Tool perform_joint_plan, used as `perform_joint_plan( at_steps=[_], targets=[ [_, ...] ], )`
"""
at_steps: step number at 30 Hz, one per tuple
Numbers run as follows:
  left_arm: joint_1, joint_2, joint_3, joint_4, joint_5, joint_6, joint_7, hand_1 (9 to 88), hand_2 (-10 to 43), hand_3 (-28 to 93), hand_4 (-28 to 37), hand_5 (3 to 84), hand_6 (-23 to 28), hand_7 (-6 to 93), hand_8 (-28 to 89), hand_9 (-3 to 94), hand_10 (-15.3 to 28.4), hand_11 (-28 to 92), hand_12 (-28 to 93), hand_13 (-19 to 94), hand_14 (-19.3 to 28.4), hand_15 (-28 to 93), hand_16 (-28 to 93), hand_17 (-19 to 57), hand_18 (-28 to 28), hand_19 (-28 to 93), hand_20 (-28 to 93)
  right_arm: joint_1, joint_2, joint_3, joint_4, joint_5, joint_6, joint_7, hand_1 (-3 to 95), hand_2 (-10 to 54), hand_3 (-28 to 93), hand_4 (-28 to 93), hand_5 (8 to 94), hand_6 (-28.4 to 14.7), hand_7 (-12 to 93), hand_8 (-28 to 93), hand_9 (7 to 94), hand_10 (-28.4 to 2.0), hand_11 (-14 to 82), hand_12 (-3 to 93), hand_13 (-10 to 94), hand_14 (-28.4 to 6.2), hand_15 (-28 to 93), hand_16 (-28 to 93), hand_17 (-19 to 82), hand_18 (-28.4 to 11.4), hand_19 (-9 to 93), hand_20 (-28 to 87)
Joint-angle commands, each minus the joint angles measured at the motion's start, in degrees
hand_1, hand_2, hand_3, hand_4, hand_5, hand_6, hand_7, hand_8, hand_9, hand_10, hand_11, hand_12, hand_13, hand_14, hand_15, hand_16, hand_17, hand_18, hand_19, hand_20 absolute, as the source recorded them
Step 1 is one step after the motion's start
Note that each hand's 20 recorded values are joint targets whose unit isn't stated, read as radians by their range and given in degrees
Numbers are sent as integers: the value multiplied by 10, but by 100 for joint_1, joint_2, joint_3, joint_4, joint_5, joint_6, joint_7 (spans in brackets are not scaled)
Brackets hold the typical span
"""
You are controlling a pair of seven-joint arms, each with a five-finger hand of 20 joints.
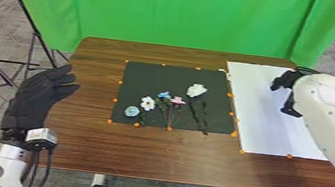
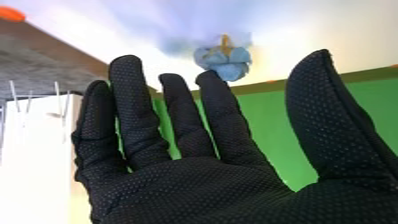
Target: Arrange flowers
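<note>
In the head view my left hand (image 1: 41, 93) is held at the table's left edge, fingers straight. My right hand (image 1: 289, 89) is over the white sheet at the right. In the right wrist view that right hand (image 2: 204, 185) has its fingers and thumb spread, holding nothing; a blue flower (image 2: 224, 61) with a yellowish base is beyond the fingertips against the white surface. On the black mat (image 1: 149, 70) lie a white flower (image 1: 196, 90), a pink one (image 1: 178, 100), a small blue one (image 1: 165, 95), a white one with a dark centre (image 1: 148, 103) and a light-blue one (image 1: 132, 111), dark stems toward the front.
The white sheet (image 1: 258, 133) lies right of the mat on the brown table (image 1: 78, 147). Orange markers (image 1: 235, 134) line the mat's and sheet's edges. A green curtain (image 1: 190, 13) hangs behind the table, and dark stands are beyond its left side.
</note>
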Motion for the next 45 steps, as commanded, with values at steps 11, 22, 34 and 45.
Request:
perform_joint_plan(
  at_steps=[11, 22, 34, 45],
  targets=[
    [53, -48, 4, 3, -54, -6, -14, 274, 16, 826, -209, 378, 88, 204, -122, 334, 188, 358, 95, 231, 247, 628, -135, -113, 210, 551, 110, -443, -9, -551, -264, -628, 1010, -138, 227, -5, 886, -282, 436, 5, 245, -180, 495, -98, 192, 135, 382, -161, 708, 97, 110, -216, 728, 441],
    [34, -46, 14, 8, -55, -29, -13, 274, 15, 827, -209, 380, 90, 203, -121, 335, 188, 358, 95, 231, 247, 629, -135, -113, 210, 551, 109, -600, -5, -669, -227, -1034, 1422, -124, 480, -93, 750, -283, 640, 56, 372, -116, 823, -35, 122, 314, 591, -32, 644, 261, 191, -186, 774, 373],
    [377, -168, -220, -100, -21, 17, -72, 274, 15, 827, -208, 382, 92, 200, -121, 335, 188, 358, 95, 230, 247, 628, -135, -114, 210, 552, 109, -632, -20, -665, -373, -1299, 1794, -256, 530, -95, 757, -283, 778, 60, 338, -68, 921, -33, 111, 358, 683, 8, 599, 340, 241, -185, 803, 371],
    [977, -307, -581, -247, -44, 88, -68, 273, 15, 828, -209, 383, 92, 199, -120, 336, 188, 356, 94, 230, 248, 627, -135, -114, 211, 551, 108, -777, 52, -1236, -1408, -961, 2502, -231, 537, -95, 770, -283, 801, 50, 302, -49, 932, -40, 105, 365, 690, 0, 603, 348, 247, -194, 813, 378]
  ],
)
